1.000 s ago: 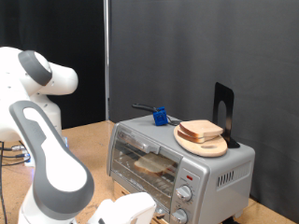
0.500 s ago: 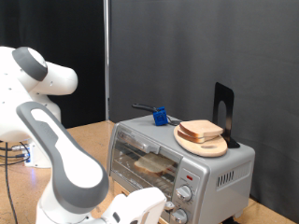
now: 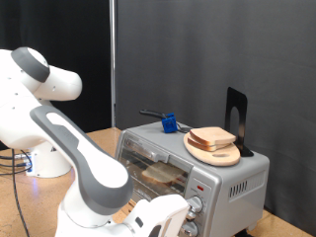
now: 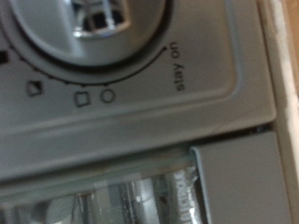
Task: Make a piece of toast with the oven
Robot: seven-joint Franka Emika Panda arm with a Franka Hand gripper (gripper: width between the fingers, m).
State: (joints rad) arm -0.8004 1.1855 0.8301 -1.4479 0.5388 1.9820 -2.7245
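Hanging low at the exterior view's bottom edge, the gripper (image 3: pixel 176 219) is sitting right against the knobs (image 3: pixel 195 205) on the oven's (image 3: pixel 188 166) front panel; whether its fingers are apart or together cannot be told. The wrist view is filling with that grey panel at close range: the lower rim of a silver dial (image 4: pixel 89 28), small printed symbols, and the words "stay on" (image 4: pixel 177 70), with a strip of the glass door (image 4: pixel 103 201) beside it. Behind the glass, a slice of bread (image 3: pixel 161 175) is lying on the rack. Farther back, on the oven's top, two stacked pieces of toast (image 3: pixel 212 137) are resting on a round wooden plate (image 3: pixel 214 154), near a blue object (image 3: pixel 169 123) and a black stand (image 3: pixel 236 118).
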